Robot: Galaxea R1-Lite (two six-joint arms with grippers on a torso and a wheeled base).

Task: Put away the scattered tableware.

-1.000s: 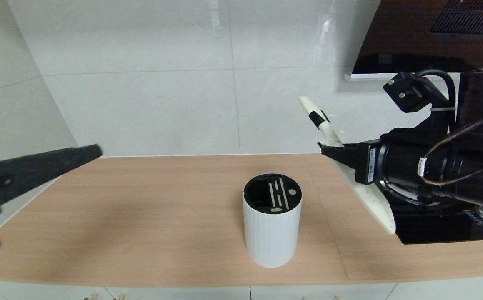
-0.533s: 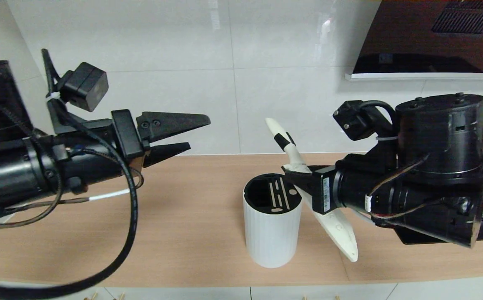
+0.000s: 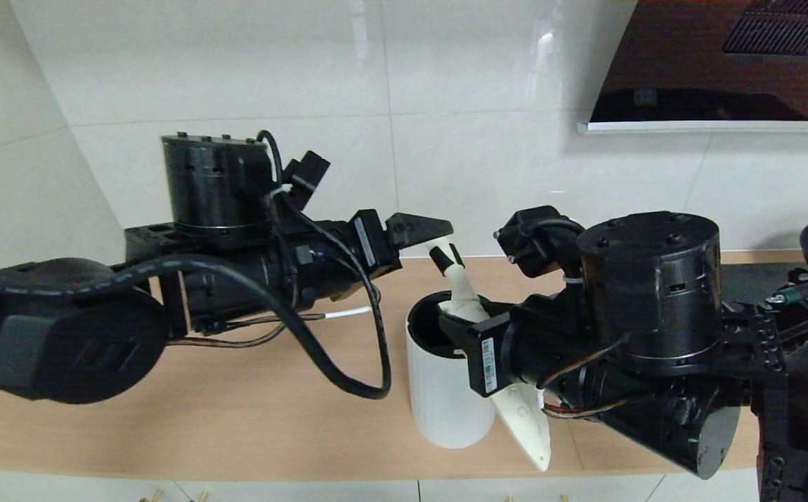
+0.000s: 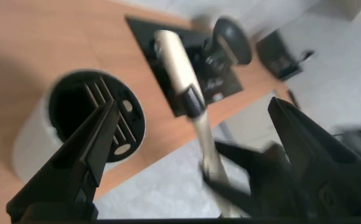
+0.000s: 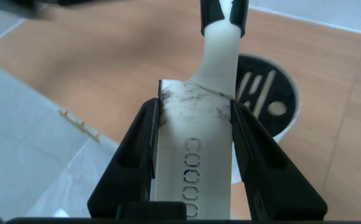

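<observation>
I read the right gripper (image 3: 470, 319) as closed on the spatula (image 3: 526, 418), its two fingers clamped against the flat edges of the blade just below the neck. The spatula is white, with a black band near the handle end, a row of small ring marks down the blade, and dark smudges at the neck. It sits tilted. Its handle end rises above the black top of the holder (image 3: 445, 401) and its blade hangs down past the holder's side. I cannot tell whether the blade touches the holder. The holder is an upright white ribbed cylinder. Its black insert has one large opening, several narrow slots and a small round hole. The left gripper (image 3: 431, 240) is above the holder, spread wide, with the banded handle end between its fingers and nothing held. The holder stands on a light wood-grain bench (image 3: 236, 425), near its front edge. Behind the holder is a wall of large glossy white tiles (image 3: 236, 70). Beyond the holder on the right arm's side, a black cooktop (image 3: 745, 279) lies on the bench under a dark range hood (image 3: 724, 63).
</observation>
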